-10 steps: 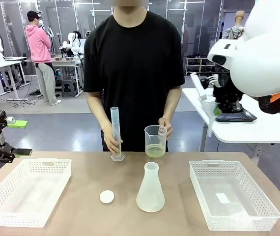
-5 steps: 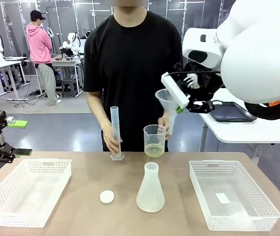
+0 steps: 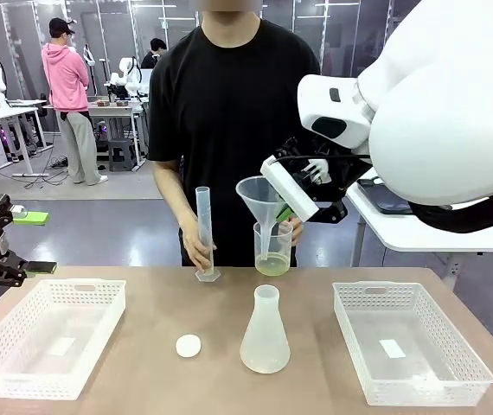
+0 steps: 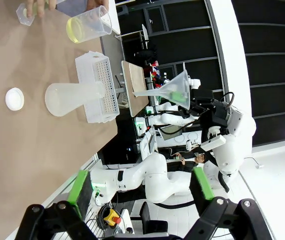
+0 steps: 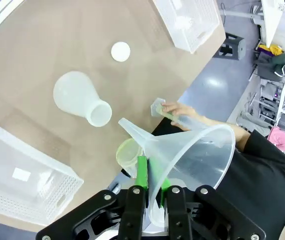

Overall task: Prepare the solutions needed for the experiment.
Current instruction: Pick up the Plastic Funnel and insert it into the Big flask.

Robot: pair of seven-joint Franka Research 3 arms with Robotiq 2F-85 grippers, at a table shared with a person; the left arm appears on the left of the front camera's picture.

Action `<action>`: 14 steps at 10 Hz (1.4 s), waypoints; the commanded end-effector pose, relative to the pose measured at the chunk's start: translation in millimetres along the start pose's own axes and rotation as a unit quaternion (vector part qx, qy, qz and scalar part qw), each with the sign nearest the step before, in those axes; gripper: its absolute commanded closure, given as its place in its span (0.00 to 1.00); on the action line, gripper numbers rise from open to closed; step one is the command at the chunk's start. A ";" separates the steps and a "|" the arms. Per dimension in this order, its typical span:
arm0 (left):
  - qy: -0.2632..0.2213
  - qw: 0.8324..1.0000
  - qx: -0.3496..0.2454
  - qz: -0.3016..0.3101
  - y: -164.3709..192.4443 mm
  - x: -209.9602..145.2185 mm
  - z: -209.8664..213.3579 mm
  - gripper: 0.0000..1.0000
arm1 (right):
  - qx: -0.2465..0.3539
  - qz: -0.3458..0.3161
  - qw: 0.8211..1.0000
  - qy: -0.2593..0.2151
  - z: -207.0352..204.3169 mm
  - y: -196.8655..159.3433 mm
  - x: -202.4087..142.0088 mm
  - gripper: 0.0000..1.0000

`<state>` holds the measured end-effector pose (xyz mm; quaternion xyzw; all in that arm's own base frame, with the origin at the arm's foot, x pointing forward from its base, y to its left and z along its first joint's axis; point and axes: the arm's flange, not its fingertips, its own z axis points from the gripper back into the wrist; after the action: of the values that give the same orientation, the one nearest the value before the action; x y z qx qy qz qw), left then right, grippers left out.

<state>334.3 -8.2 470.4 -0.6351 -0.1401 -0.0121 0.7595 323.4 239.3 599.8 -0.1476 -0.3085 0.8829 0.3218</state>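
Right gripper (image 5: 150,172) clamped on the clear funnel (image 5: 192,155): the right wrist view shows green pads pinching the cone by its side wall. The front view has the spout overlapping the beaker (image 3: 273,246); depth unclear. Left gripper (image 4: 141,184) spread wide, nothing in it, hanging off the table's left edge. The solutions (image 3: 272,264): shallow yellow-green layer in the beaker, which one person's hand (image 3: 294,226) holds at the far edge; the other hand (image 3: 196,251) holds a graduated cylinder (image 3: 204,233) upright. Brown table (image 3: 160,320): flask (image 3: 265,333) centre, white cap (image 3: 188,346) beside it, white baskets left (image 3: 48,337) and right (image 3: 411,341). Lab with more benches behind. Right arm reaches in high from the right.
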 end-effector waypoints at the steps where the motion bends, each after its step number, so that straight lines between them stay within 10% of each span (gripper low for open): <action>1: 0.001 1.000 -0.008 -0.001 -0.7 1.3 -1.3 0.00 | -0.005 0.024 1.000 -0.011 -2.9 1.3 -3.0 0.94; 14: 0.001 1.000 -0.008 -0.001 -0.7 1.3 -1.3 0.00 | 0.033 -0.009 0.999 -0.012 -53.4 12.4 -21.4 0.94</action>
<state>334.2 -8.2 470.4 -0.6351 -0.1401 -0.0121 0.7595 352.1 243.8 557.7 -0.1288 -0.2688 0.8916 0.3409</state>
